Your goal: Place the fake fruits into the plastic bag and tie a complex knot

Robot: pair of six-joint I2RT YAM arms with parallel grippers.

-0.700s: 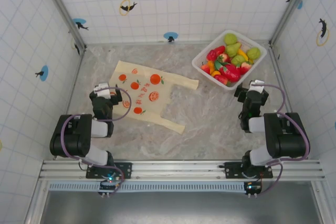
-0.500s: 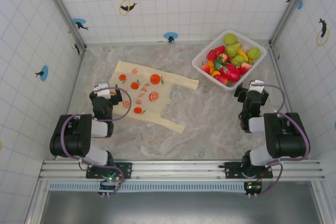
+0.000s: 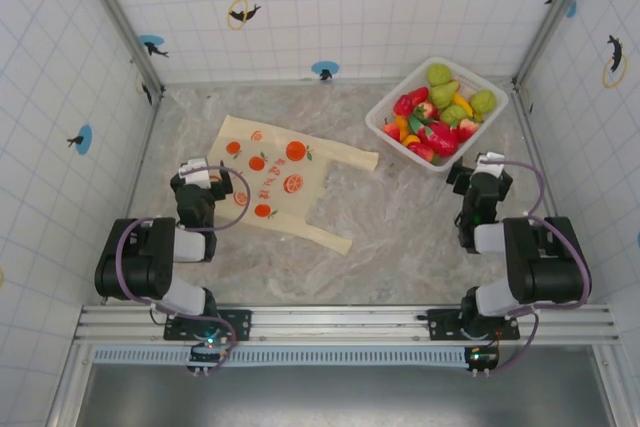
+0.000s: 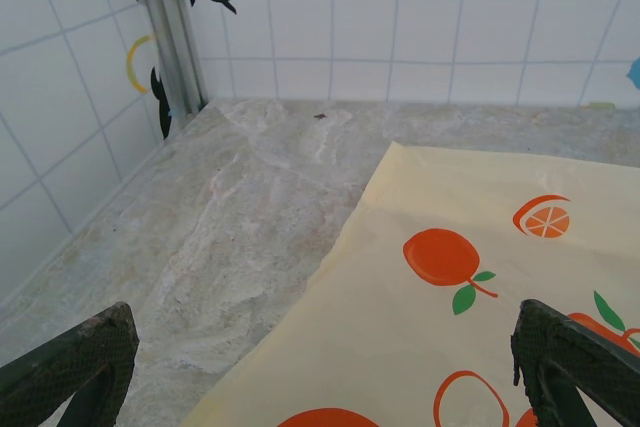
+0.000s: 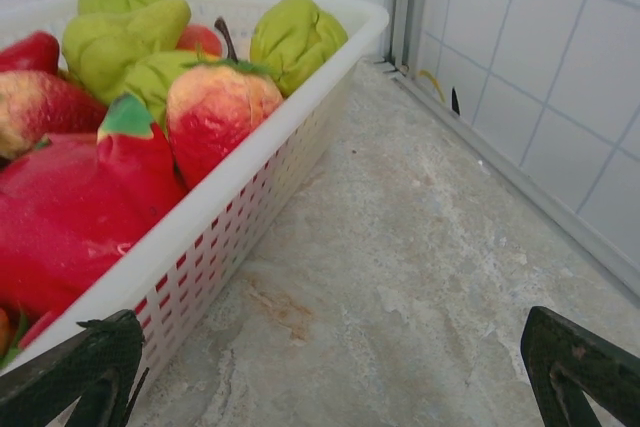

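Observation:
The plastic bag lies flat on the table left of centre, cream-yellow with orange fruit prints. Its two handle strips point right, flat and apart, and no knot is in view. The fake fruits, red, green and orange, are piled in a white lattice basket at the back right. My left gripper is open at the bag's left edge; in the left wrist view the bag lies between and beyond its spread fingers. My right gripper is open just right of the basket, with bare table between its fingers and the fruits ahead on the left.
Tiled walls with metal corner posts enclose the table on three sides. The right wall stands close beside the right gripper, and the left wall is near the left gripper. Bare marble-look table lies between the bag and the right arm.

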